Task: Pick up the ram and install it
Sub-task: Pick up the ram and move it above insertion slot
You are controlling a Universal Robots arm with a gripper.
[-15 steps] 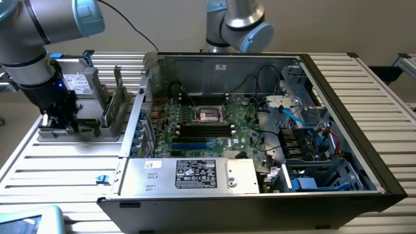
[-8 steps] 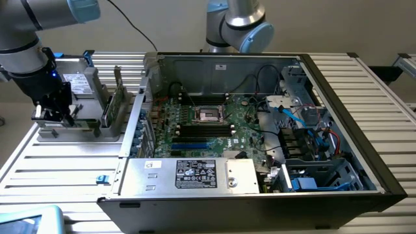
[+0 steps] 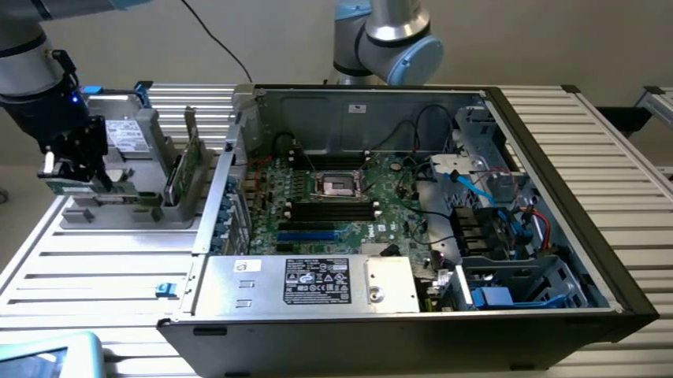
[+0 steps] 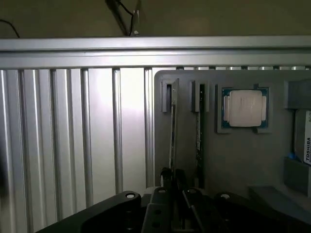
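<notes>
Gripper (image 4: 172,175) clamped on the ram (image 4: 172,131) at the parts holder (image 4: 233,160); the ram is not in the computer.

From my station I record the fingers (image 4: 165,175) drawn together on both faces of the ram, which is held on edge above a holder slot. A second stick (image 4: 199,131) stands in the neighbouring slot, and a processor chip (image 4: 245,108) lies in a recess just beside it. In the exterior view the gripper (image 3: 72,177) sits over the holder (image 3: 126,216) at that view's left, on the slatted table (image 3: 94,272). The open case (image 3: 631,299) (motherboard (image 3: 363,224) exposed) stands well apart towards that view's right.
</notes>
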